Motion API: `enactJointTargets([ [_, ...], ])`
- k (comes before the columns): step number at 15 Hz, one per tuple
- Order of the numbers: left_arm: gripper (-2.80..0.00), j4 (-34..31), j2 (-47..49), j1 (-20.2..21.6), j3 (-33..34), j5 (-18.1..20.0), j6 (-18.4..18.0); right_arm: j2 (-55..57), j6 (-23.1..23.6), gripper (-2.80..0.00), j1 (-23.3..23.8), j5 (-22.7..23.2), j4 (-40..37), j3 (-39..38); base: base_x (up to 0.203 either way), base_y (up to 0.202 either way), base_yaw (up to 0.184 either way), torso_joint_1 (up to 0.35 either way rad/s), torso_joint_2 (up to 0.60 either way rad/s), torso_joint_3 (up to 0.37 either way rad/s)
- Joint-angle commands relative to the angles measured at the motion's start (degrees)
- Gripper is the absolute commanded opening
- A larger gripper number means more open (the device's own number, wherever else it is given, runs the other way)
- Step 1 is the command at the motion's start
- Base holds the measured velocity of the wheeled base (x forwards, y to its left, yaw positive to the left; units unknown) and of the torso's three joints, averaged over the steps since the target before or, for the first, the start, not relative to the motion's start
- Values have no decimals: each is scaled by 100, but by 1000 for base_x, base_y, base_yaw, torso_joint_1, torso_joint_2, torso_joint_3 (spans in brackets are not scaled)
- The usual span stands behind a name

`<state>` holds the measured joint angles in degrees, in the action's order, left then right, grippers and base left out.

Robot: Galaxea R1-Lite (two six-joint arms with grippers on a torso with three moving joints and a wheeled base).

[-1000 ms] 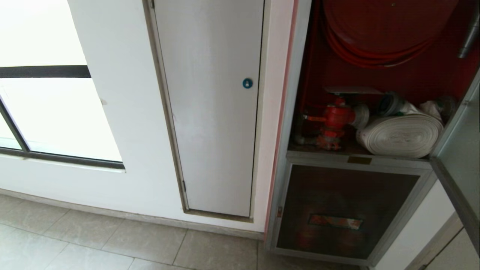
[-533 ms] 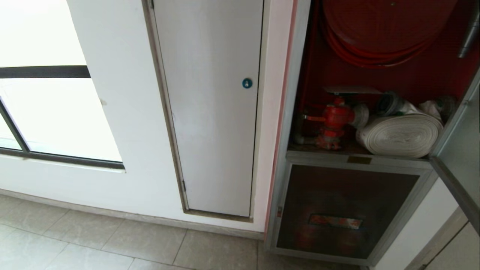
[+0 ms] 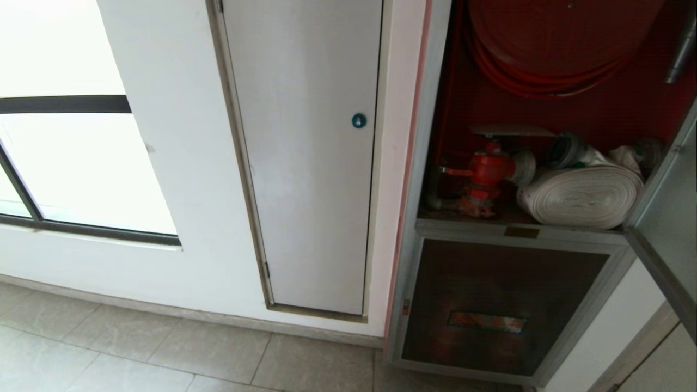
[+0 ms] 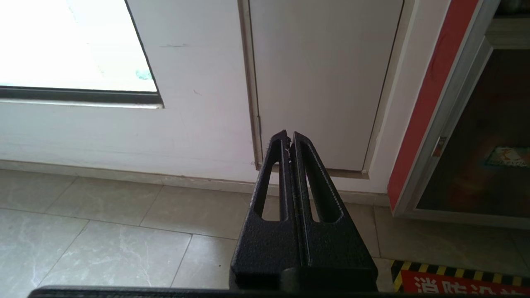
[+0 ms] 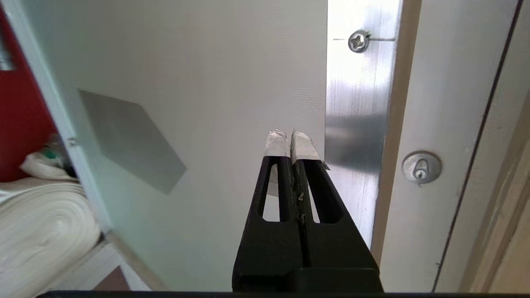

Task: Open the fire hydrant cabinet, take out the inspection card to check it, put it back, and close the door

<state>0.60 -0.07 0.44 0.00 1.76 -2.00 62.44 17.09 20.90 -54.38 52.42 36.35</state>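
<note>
Cabinet (image 3: 544,163) is standing open at far right, door (image 5: 186,103) swung out rightward. Right gripper (image 5: 292,142), jaws pressed shut and holding nothing, is facing the door pane close ahead. Card is not showing. Left gripper (image 4: 289,138), also shut and empty, is sitting parked further left, near the floor.

The cabinet (image 3: 430,163) stands open in front; valve (image 3: 487,174) and rolled hose (image 3: 580,196) crowd its floor, door (image 3: 667,218) flanks right
</note>
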Motion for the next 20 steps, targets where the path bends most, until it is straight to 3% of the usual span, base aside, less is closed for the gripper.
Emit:
enactJointTargets([
  [1,-280,2,7,0,35,0,-2,101,-38,-280,61,-29,28,-4,0,0,0,0,0,0],
  [5,-280,2,7,0,35,0,-2,140,-355,-280,310,18,-186,-9,0,0,0,0,0,0],
  [17,-280,2,7,0,35,0,-2,405,-1253,-280,2058,1505,-816,3,0,0,0,0,0,0],
  [20,-280,2,7,0,35,0,-2,497,-1331,-280,2199,1641,-803,3,0,0,0,0,0,0],
])
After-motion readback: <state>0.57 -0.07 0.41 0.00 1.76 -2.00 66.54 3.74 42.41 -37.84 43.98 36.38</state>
